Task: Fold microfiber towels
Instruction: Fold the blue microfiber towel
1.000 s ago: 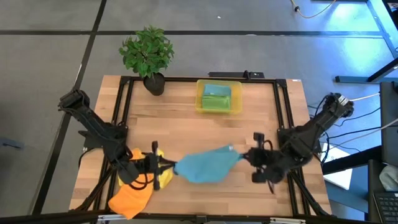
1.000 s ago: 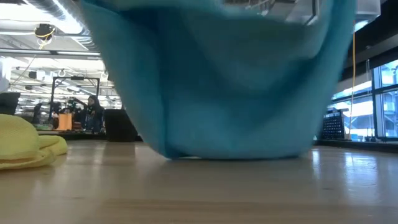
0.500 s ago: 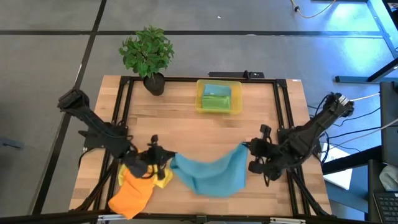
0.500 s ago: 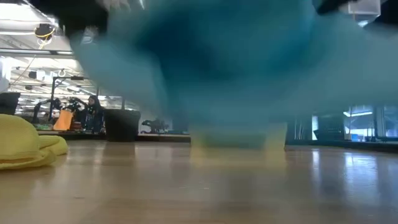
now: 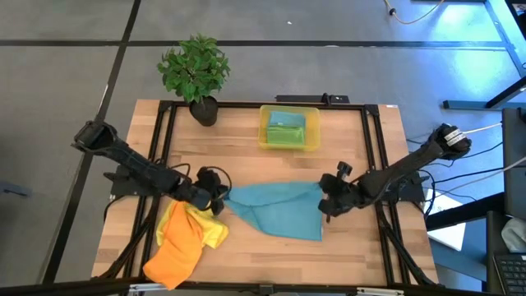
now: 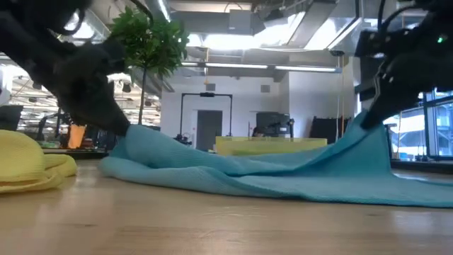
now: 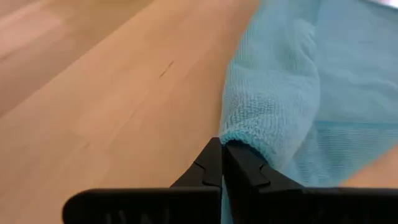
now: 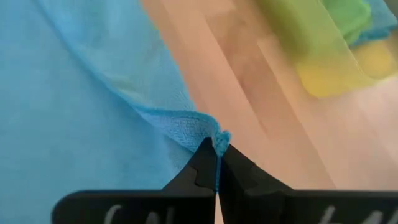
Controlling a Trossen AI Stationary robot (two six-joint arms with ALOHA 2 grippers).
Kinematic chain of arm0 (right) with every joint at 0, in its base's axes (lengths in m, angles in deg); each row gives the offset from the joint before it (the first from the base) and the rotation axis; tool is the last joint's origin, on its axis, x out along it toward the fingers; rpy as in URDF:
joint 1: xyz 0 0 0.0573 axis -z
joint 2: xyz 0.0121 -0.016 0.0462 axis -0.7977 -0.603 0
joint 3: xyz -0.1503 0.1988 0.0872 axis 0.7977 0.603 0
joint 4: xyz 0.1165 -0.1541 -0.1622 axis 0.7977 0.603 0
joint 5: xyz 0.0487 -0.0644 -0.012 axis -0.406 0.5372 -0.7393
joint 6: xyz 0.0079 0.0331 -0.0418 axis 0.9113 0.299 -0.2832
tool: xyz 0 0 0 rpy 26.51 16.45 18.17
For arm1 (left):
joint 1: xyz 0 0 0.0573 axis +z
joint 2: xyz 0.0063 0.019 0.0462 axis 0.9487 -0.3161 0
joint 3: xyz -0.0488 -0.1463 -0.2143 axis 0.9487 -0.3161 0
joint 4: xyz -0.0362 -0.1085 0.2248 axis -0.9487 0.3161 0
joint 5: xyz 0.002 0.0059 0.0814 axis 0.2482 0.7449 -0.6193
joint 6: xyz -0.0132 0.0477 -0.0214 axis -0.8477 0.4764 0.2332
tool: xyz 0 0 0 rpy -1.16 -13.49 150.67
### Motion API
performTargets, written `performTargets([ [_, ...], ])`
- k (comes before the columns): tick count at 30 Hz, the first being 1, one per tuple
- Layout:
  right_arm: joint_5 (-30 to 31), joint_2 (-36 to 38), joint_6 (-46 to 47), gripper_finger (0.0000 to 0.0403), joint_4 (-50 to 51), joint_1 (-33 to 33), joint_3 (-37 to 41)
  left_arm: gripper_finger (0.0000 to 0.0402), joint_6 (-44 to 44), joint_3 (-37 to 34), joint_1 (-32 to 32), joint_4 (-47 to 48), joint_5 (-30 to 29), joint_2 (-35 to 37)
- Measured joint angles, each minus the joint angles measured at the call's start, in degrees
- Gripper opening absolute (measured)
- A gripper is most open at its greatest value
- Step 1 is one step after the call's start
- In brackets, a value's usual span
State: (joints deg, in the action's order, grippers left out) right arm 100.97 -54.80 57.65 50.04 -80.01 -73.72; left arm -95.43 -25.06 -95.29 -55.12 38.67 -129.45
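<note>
A teal-blue microfiber towel [image 5: 278,210] lies spread on the wooden table [image 5: 246,156], and only its two far corners are raised. My left gripper [image 5: 220,194] is shut on the far left corner and my right gripper [image 5: 325,202] on the far right corner. In the low view the towel [image 6: 248,173] slopes up to each gripper. A yellow towel [image 5: 209,234] and an orange towel [image 5: 174,253] lie crumpled at the near left, partly overlapping. My left gripper pinches the towel's far left corner [image 7: 241,140] between its two fingers, which slant down from the table's left. The corner is bunched and raised a little; the cloth beyond it lies on the table. My right gripper pinches the towel's far right corner [image 8: 219,138] at the hemmed edge between its two fingers, which slant down from the table's right. That corner stands above the table, and the cloth slopes down from it [image 6: 354,152] fairly taut.
A translucent yellow bin [image 5: 289,127] holding folded green and teal cloths stands at the far middle. A potted plant [image 5: 196,74] stands at the far left corner. Bare wood lies between the bin and the towel.
Both grippers have gone down, the left one also toward the far edge. The teal towel, which hung sagging between them clear of the table, now lies spread flat on the table with only the two held corners raised.
</note>
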Motion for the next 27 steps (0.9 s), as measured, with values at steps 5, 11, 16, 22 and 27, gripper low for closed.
performTargets([
  [5,0.4,0.0,-1.7,0.0000,-0.2,3.9,2.0,0.0000,1.5,-0.1,4.3,0.1,4.3,0.0],
  [11,-0.5,0.0,-3.0,0.0003,-2.6,7.4,4.1,0.0000,1.3,-0.1,9.4,0.4,11.5,-0.7],
  [16,-0.3,0.0,-3.0,0.0025,-4.5,8.8,6.4,0.0000,1.4,-0.1,11.8,1.2,12.7,-2.1],
  [22,2.9,0.0,-2.8,0.0053,-4.6,10.5,7.3,0.0022,1.9,-0.1,15.4,1.4,14.8,-2.1],
  [27,3.9,0.0,-1.6,0.0059,-4.3,13.3,7.8,0.0070,1.4,-0.1,18.3,3.5,13.9,-2.1],
])
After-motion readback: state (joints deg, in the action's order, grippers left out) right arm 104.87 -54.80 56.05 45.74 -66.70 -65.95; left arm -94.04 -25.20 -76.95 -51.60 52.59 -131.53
